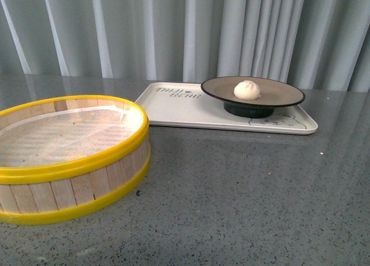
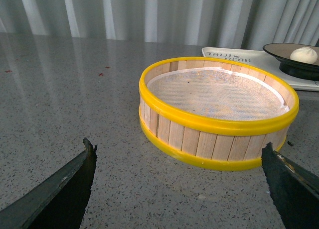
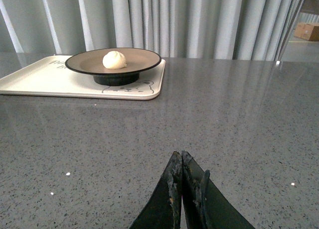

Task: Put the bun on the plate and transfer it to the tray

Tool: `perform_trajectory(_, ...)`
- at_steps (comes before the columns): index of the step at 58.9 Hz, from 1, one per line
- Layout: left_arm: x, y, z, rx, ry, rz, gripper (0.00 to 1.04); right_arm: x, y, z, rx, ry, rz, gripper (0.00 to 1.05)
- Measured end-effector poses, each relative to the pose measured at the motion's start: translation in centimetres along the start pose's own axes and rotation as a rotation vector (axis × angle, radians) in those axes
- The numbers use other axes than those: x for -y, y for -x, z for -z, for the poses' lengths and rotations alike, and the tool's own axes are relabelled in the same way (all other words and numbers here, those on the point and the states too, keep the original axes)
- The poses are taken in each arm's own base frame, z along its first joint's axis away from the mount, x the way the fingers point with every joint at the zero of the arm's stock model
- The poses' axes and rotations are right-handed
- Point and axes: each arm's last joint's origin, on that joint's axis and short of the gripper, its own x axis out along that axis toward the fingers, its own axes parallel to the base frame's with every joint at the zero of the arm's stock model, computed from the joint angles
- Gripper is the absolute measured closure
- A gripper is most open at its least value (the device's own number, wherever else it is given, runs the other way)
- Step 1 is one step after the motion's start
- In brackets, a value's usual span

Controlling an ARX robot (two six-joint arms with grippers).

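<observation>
the bun (image 1: pixel 247 89) sits near the middle of the plate (image 1: pixel 277 96), and the plate stands on the tray (image 1: pixel 173 107), toward the end with the bear drawing. judged from this layout, both steps of the task appear complete: bun on plate, plate on tray, nothing left to carry. the steamer basket (image 1: pixel 69 156) stands apart from the tray on the grey table (image 1: pixel 243 196) and holds only its white liner. the left gripper (image 2: pixel 179 181) is spread wide and holds nothing; it hovers over the table short of the basket. the right gripper (image 3: pixel 182 189) has its fingers pressed together with nothing between them, well apart from the tray. neither arm shows in the front view. the lettering on the tray is clear of the plate, the bear drawing is only partly visible, and the basket's left side is cut off by the front view's edge.
</observation>
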Motion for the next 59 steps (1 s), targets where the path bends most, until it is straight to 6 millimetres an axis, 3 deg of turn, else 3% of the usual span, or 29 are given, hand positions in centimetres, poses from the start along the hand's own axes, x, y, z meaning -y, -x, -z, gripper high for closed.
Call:
perform_trajectory(27,0.0,0.0,0.0,0.0,0.0,0.0,0.07,0.0,1.4,0.3,-0.009,0.0,-0.001,1.03)
perform_trajectory(49,0.0,0.0,0.0,0.0,0.0,0.0,0.07,0.0,1.5,0.3,-0.006,0.001,-0.001,1.03)
perform_trajectory(59,0.0,0.0,0.0,0.0,0.0,0.0,0.07,0.0,1.5,0.3,-0.006,0.001,-0.001,0.77)
